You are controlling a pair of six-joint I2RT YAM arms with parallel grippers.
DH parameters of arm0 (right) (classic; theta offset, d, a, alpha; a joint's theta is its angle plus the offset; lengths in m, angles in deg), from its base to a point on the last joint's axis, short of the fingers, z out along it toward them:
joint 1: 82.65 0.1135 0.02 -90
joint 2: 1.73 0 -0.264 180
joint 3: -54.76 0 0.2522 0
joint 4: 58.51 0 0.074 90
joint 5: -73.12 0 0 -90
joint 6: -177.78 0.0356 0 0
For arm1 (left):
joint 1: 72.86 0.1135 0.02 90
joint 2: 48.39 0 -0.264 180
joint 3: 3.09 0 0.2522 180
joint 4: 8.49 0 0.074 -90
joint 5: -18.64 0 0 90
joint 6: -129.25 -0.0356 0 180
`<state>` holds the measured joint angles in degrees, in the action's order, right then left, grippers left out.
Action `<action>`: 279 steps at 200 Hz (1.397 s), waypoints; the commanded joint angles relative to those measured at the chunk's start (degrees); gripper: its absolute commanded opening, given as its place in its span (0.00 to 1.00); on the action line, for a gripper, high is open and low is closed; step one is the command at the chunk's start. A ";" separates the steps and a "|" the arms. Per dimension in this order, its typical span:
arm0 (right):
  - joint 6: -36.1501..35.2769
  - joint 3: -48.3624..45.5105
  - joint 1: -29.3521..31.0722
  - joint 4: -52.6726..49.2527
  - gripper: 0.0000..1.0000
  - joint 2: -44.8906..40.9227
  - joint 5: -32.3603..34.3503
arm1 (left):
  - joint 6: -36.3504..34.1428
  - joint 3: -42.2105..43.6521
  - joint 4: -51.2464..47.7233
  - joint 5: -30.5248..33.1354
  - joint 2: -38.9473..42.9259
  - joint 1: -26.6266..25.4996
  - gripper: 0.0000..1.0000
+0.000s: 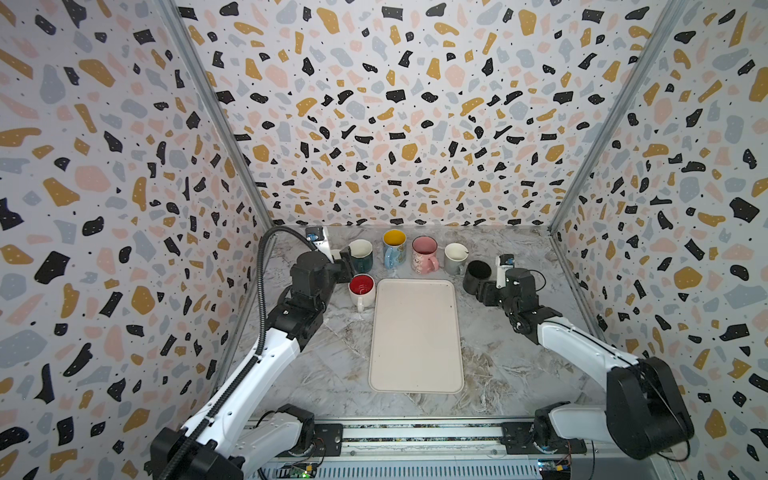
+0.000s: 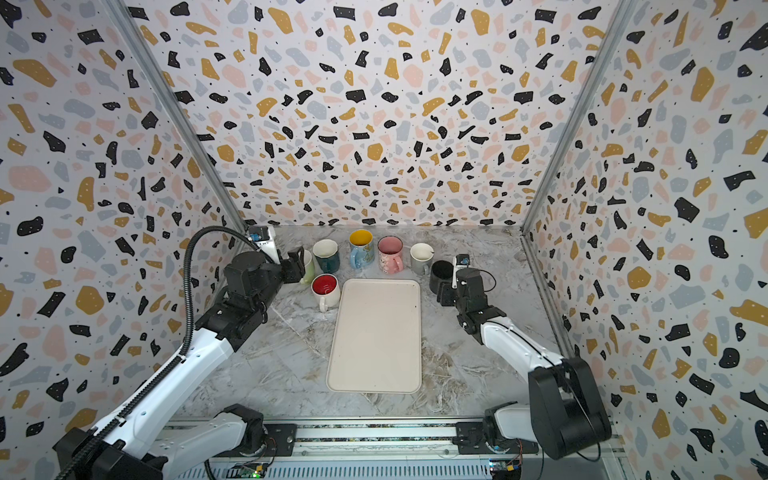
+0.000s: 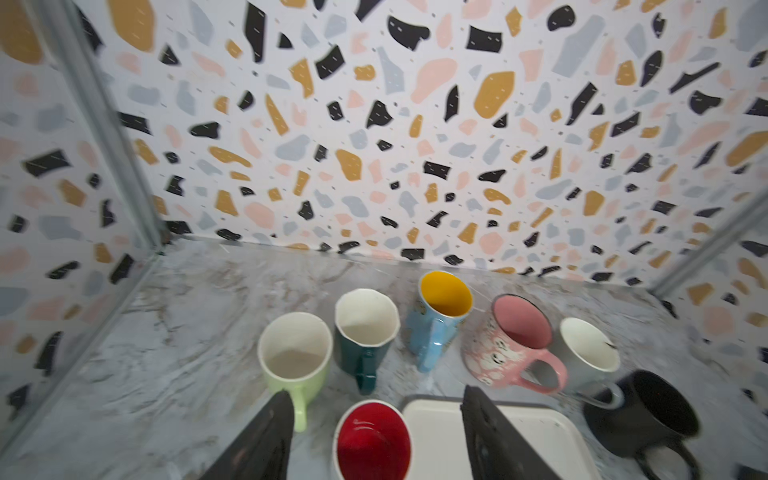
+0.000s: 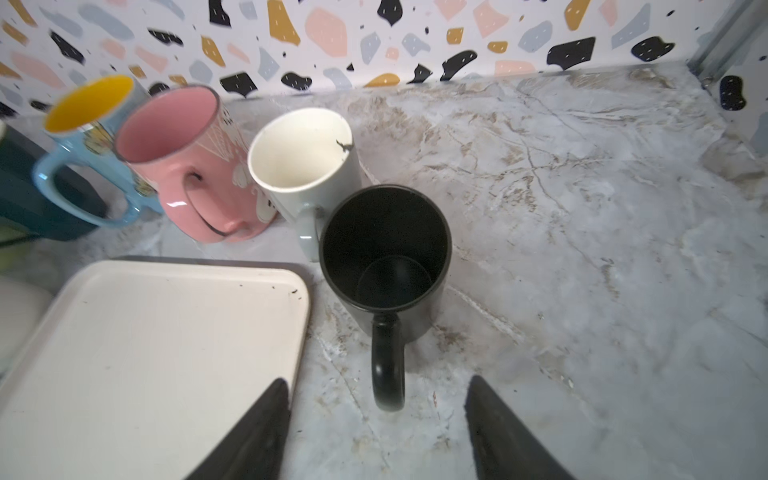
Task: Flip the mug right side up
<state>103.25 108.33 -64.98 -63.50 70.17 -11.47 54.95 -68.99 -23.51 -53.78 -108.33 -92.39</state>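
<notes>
The black mug (image 1: 478, 275) (image 2: 441, 274) (image 4: 386, 249) stands upright on the marble table, mouth up, just right of the tray's far corner. Its handle points back at my right gripper (image 4: 376, 386) (image 1: 484, 293), which is open; the handle's end lies between the fingertips without touching them. My left gripper (image 3: 376, 399) (image 2: 297, 264) is open too and holds nothing. It hovers at the far left over the red-lined white mug (image 3: 372, 440) (image 1: 361, 287) and the light green mug (image 3: 295, 349).
An upright row stands along the back wall: a teal mug (image 1: 360, 253), a blue mug with yellow inside (image 1: 394, 247), a pink mug (image 1: 424, 253) and a grey mug (image 1: 456, 257). A cream tray (image 1: 415, 336) lies mid-table. Patterned walls close in on three sides.
</notes>
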 commanded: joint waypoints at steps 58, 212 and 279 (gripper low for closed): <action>-5.53 -7.46 -3.83 4.78 0.99 -7.66 9.61 | -4.83 25.79 30.94 37.34 2.48 2.65 1.00; -15.09 -28.88 -13.25 60.34 0.99 8.79 -1.85 | -14.32 45.38 66.04 10.32 -8.91 13.03 1.00; -15.75 -27.34 -13.72 61.63 0.99 13.71 -4.46 | -14.01 43.76 72.46 9.04 -20.10 13.11 1.00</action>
<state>87.60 78.45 -78.42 -1.38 84.11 -15.10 40.39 -19.46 50.82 -45.08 -130.64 -79.65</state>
